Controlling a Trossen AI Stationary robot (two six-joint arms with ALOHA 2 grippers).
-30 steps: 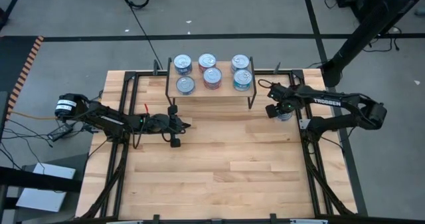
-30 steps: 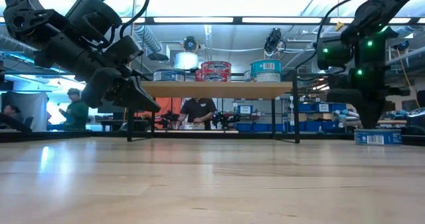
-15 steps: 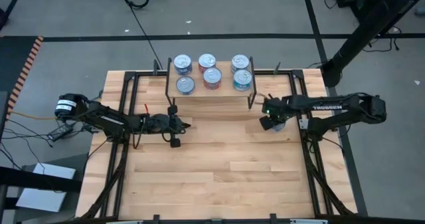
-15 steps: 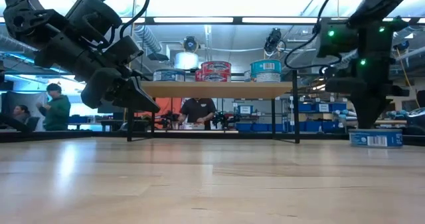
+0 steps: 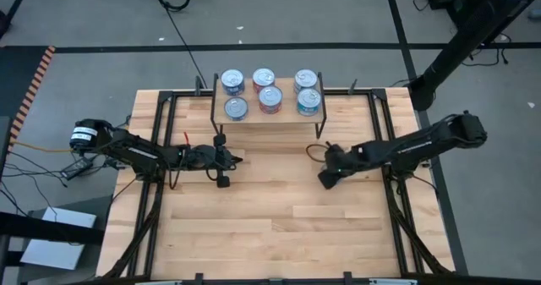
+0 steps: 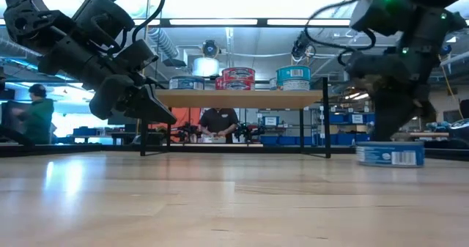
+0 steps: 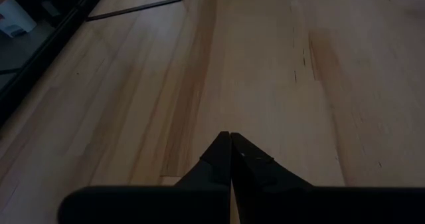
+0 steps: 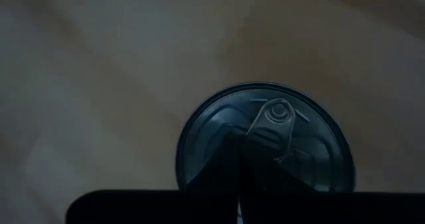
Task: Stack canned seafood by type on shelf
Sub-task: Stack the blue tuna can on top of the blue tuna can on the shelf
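The shelf (image 5: 270, 117) stands at the table's far middle. Several tins rest with their bottoms on its plank: blue ones (image 5: 232, 83) at the left, red ones (image 5: 265, 79) in the middle, teal ones (image 5: 307, 80) at the right. One more blue tin (image 6: 390, 154) stands on the table right of centre, its silver top and pull tab (image 8: 277, 113) showing in the right wrist view. My right gripper (image 5: 325, 178) is shut above it, pointing steeply down. My left gripper (image 5: 224, 168) waits shut, left of centre, above bare wood. My right gripper comes from above, slanting down, and its shut fingertips (image 8: 240, 151) lie on the tin's silver top (image 8: 212, 127) beside the pull tab. Whether they pinch the tab, I cannot tell. The tin stands upright with its bottom on the table.
Black frame rails (image 5: 161, 124) run along the table's left and right sides. The wood in front of the shelf and toward the near edge (image 5: 270, 234) is free room. Beyond the table, people show in the room (image 6: 218, 122).
My right gripper has swung from beside the shelf's right leg toward the table's middle and near edge, rolling and tipping as it went, still shut. The blue tin has slid along the table with it, upright, and now stands nearer the low camera.
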